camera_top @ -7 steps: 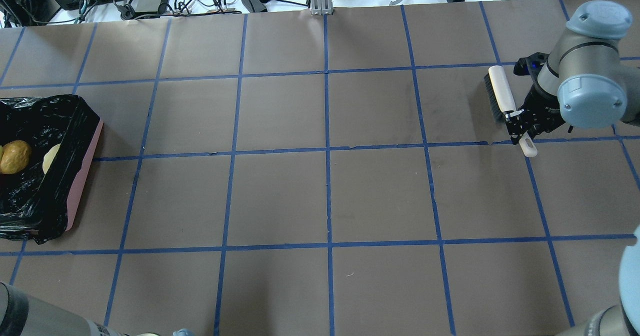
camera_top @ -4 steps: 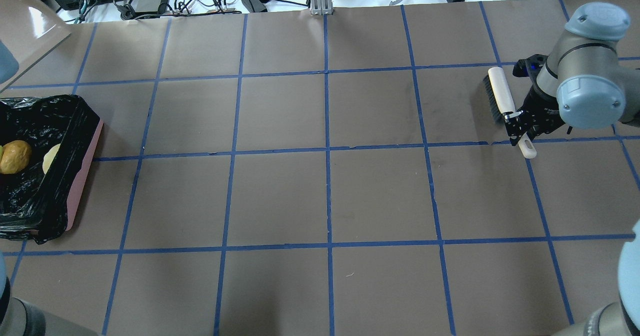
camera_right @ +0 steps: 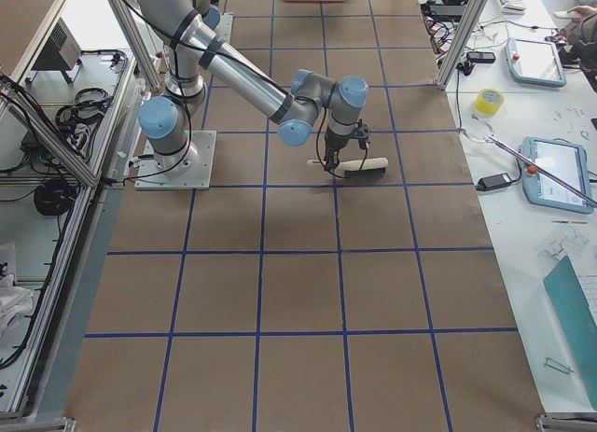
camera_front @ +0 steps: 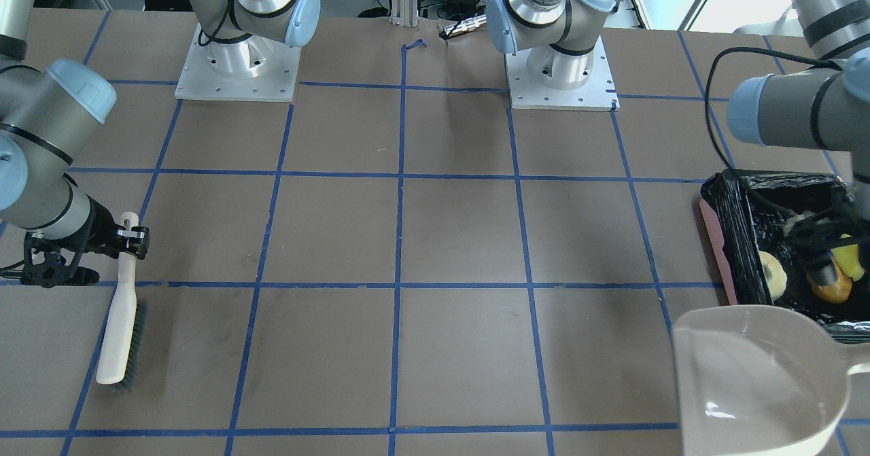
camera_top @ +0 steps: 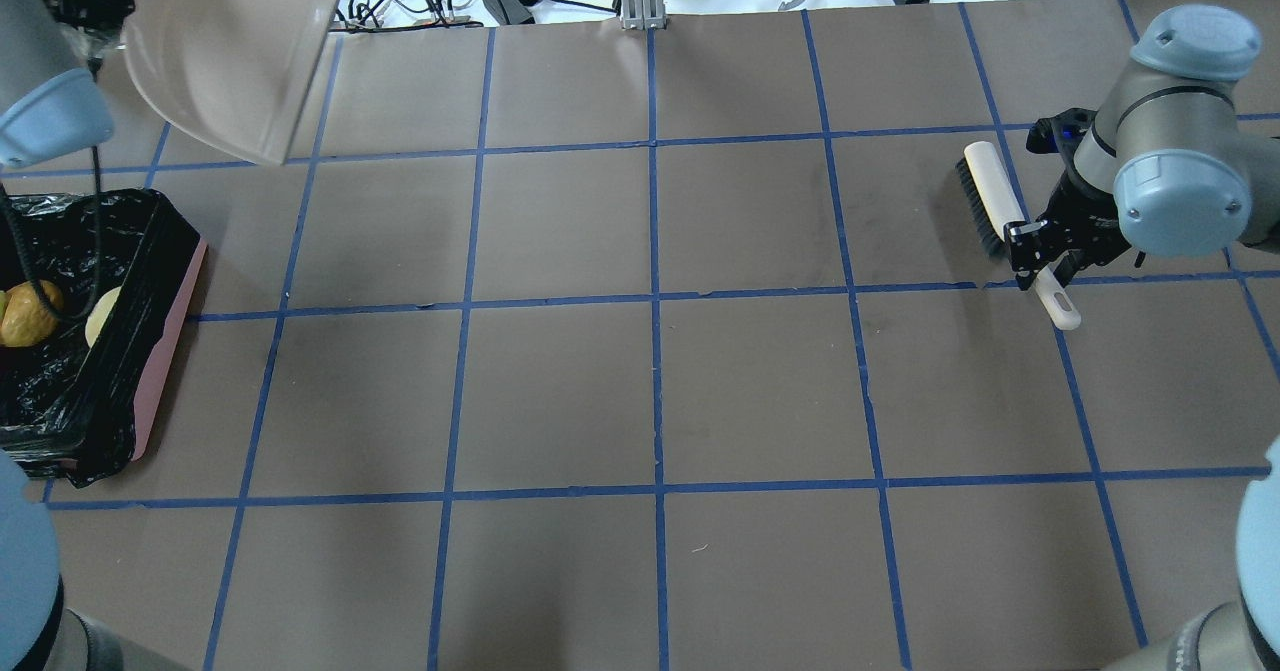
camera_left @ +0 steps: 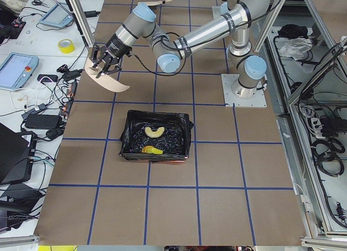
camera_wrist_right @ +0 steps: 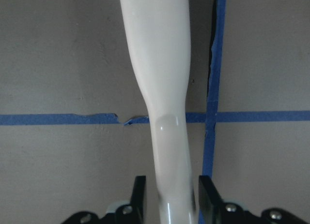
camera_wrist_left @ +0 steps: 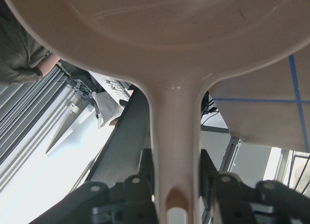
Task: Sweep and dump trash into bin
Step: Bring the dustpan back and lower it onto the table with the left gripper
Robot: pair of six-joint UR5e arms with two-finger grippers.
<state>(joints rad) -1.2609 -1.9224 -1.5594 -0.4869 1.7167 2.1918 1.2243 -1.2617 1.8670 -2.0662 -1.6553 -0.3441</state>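
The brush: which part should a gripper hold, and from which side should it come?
Grip the brush at its narrow cream handle, coming from above with the jaws across its width. The handle sticks out clear of the bristles and is slim enough to fit between them, as the right gripper shows, now opening around it.

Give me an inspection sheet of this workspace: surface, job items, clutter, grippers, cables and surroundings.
Surface: brown-papered table with blue tape grid.
Job's things: orange-brown lump, cream crescent and yellow-green wedge lie in the bin.
Clutter: nothing seen.
Grippers: left gripper shut on the empty dustpan, held raised; right gripper opening around the brush handle.
Cables: black cable hangs across the bin.
Surroundings: side bench with tablet, yellow tape roll.
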